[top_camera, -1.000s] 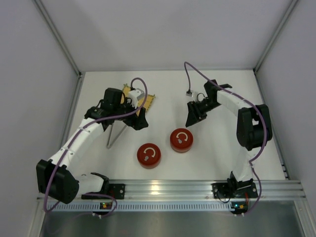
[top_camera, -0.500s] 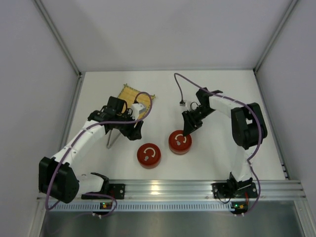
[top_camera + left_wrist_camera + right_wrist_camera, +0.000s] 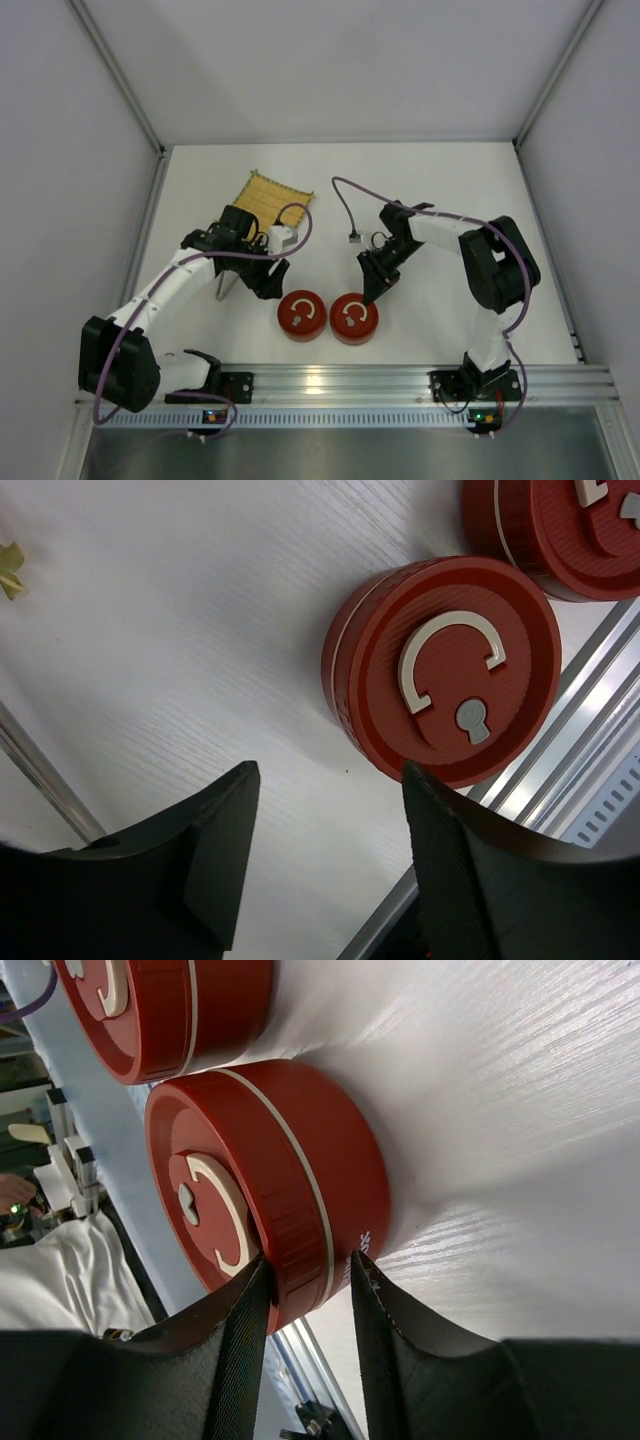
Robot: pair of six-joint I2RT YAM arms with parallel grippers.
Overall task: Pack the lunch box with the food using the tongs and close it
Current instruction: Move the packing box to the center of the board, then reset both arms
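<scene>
Red round lidded left tub [image 3: 302,314] just beside matching right tub [image 3: 353,318], 6 o'clock by desk [image 3: 430,180] rail [image 3: 400,380], right fingers [image 3: 240,1350] against right tub, grip unclear, left fingers [image 3: 200,860] released, tongs [image 3: 50,780] at 9 o'clock.

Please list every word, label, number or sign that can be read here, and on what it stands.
No words or numbers are readable.
Lid of left box: white "C" shape, keyhole sign.
Lid of right box: the same; its side: tiny white print, too small to read.
</scene>
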